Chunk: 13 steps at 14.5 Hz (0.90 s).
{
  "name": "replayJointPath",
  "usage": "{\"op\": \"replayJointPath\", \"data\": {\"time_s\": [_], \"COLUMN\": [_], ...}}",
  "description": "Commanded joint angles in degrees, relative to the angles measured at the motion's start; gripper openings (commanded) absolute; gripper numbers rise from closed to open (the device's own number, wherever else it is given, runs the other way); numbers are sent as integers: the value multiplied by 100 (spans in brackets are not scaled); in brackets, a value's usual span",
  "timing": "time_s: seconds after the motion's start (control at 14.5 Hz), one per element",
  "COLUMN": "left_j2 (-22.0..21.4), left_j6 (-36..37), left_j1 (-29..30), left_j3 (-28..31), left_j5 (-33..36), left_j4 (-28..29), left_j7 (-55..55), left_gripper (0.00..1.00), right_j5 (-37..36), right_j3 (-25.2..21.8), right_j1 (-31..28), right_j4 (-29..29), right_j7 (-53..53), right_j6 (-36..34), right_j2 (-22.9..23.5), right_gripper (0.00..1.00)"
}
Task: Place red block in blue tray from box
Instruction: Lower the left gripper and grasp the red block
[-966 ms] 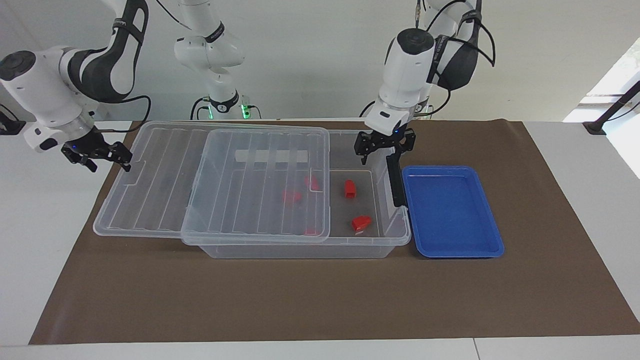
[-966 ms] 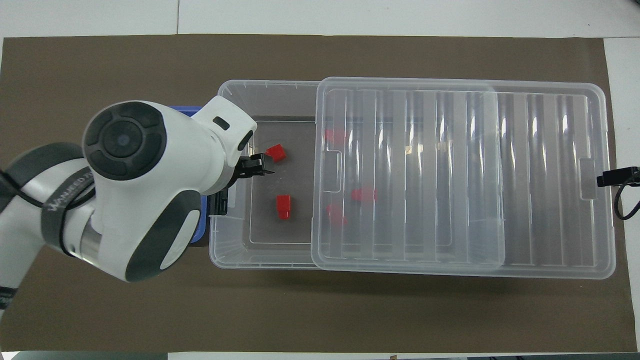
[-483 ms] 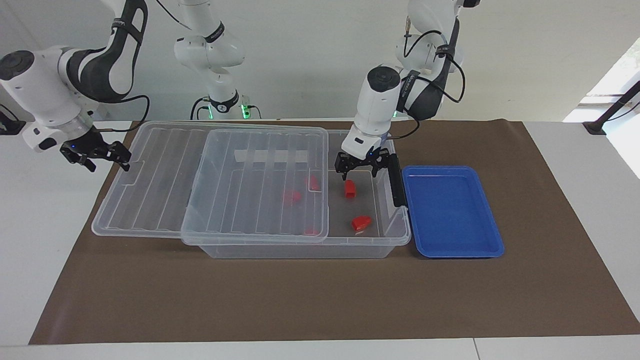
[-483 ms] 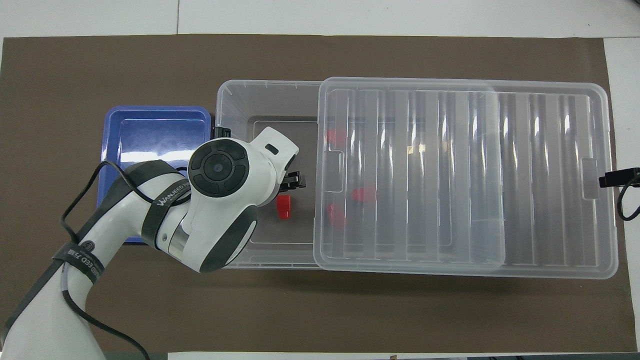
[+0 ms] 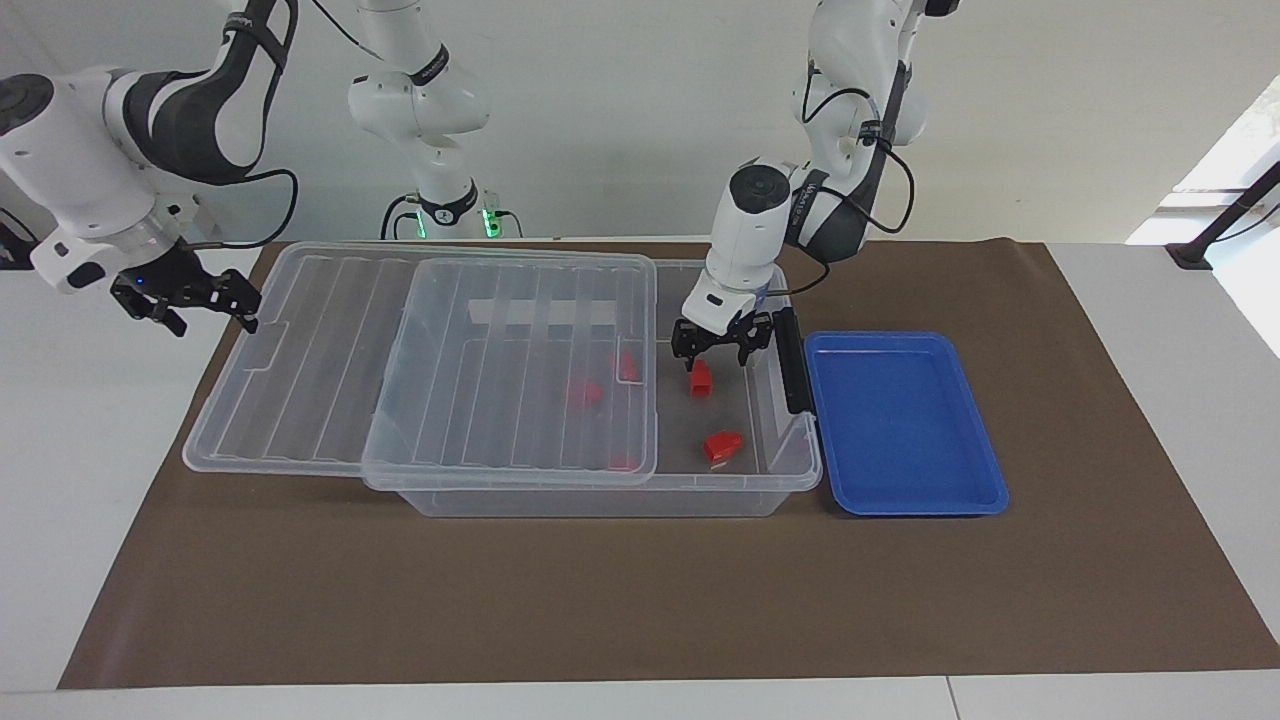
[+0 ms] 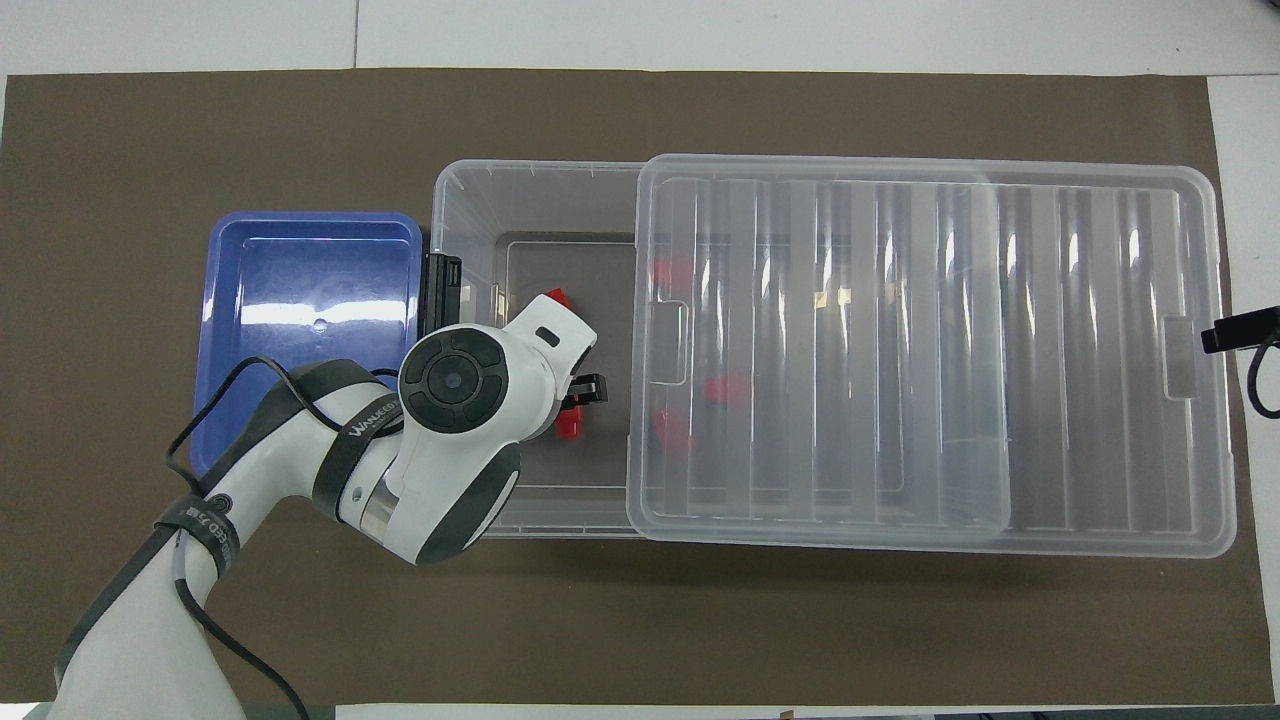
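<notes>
While poised inside the uncovered end of the box (image 5: 600,490), left gripper (image 5: 712,356) hung directly over the red block (image 5: 700,379), fingers spread w/ a gap either side of it, not yet closed on anything. Sat on the box floor just under the tips, block's long axis running roughly toward/away from the robots, as judged from the facing view. Couldn't tell for sure whether tips already touched the floor. Looked like a short straight drop then a squeeze across the narrow width; approx. no sideways shift needed. Overhead view mostly blocked by the wrist, only a bit of the block (image 6: 569,428) peeking out.

Lay farther from the robots in the same open end: a red wedge piece (image 5: 722,446), apart from the block, not the target. More red pieces (image 5: 583,392) under the lid (image 5: 420,370), which was slid toward the right arm's end. Blue tray (image 5: 975,500) just beside the box at the left arm's end, nothing seen in it; black latch (image 5: 794,365) between tray and gripper, so lift-out prob. needs to clear that wall.

Right gripper (image 5: 185,305) waited by the lid's end, fingers apart, holding nothing.
</notes>
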State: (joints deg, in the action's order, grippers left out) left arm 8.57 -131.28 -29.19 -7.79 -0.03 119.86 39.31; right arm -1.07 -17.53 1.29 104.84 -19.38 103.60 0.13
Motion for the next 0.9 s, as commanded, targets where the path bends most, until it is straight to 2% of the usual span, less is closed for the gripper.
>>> {"op": "replayJointPath", "data": {"time_s": [0.0,0.21,0.28,0.34,0.48,0.55,0.62,0.69,0.83], "left_j2": [205,206,215,224,250,250,250,242,242], "left_j6": [-493,-688,-793,-899,-979,-979,-961,-935,-873], "left_j1": [-227,-228,-219,-219,-219,-219,-227,-228,-271], "left_j3": [76,75,75,84,84,84,76,75,84], "left_j5": [29,29,29,29,29,29,29,29,29], "left_j4": [212,300,344,379,406,406,406,406,397], "left_j7": [103,95,95,95,104,112,217,383,464], "left_gripper": [91,87,81,79,67,51,15,0,0], "right_j5": [9,89,89,98,98,98,98,98,107], "right_j3": [301,521,653,689,689,698,698,698,707], "right_j1": [-23,-6,-6,29,100,100,91,65,65], "right_j4": [-847,-1167,-1185,-1185,-1334,-1335,-1335,-1335,-1343], "right_j7": [258,259,277,320,452,487,540,549,567], "right_j6": [-863,-1351,-1456,-1483,-1597,-1659,-1668,-1659,-1703], "right_j2": [241,251,216,189,233,233,233,233,233], "right_gripper": [100,100,100,100,100,100,100,100,100]}}
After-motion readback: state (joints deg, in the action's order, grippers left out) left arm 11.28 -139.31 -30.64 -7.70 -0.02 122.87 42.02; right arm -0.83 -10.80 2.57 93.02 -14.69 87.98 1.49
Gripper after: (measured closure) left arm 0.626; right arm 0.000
